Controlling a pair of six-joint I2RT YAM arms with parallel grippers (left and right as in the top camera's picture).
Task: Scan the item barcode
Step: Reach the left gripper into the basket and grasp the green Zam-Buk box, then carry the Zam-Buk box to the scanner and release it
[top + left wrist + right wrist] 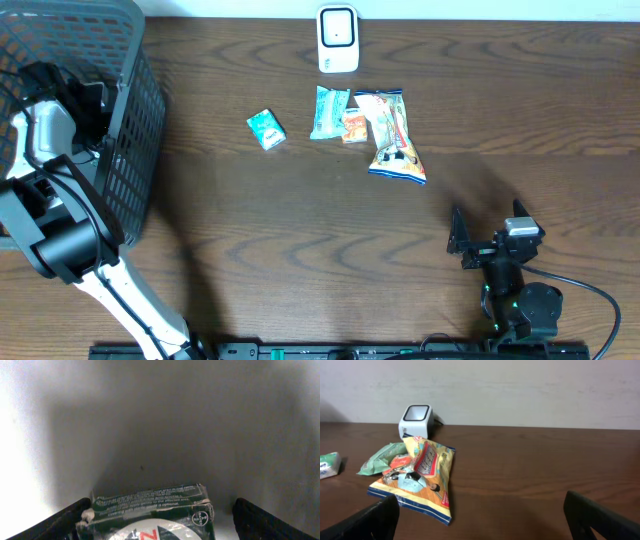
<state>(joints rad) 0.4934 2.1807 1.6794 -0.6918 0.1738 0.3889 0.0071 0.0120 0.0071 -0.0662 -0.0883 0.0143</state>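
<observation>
The left pincer (pixel 162 506) hung inside the grey mesh basket (pixel 130 150) at the worktop's left edge. Its dark fingers (pixel 62 520) stood spread to either side of a dark green carton (pixel 150 504). The left finger was close against the carton's torn corner, and a clear gap showed on the right side. The carton was flat-sided card with fine white print, and it lay on the basket's pale, smooth floor.

The right pincer (pixel 481 502) was raised over the near right of the worktop (pixel 300 220), spread wide and holding nothing, with bare wood all around it.

The worktop was dark brown wood with wavy grain. The white, boxy scanner (pixel 338 38) stood at the far edge, before a pale wall (pixel 520 390). Just in front of it lay a crinkled green packet (pixel 328 112), a small orange packet (pixel 354 126) and a glossy yellow-and-blue snack bag (pixel 395 140), touching one another. A small green box (pixel 266 129) lay apart to their left. The middle and near worktop lay open.
</observation>
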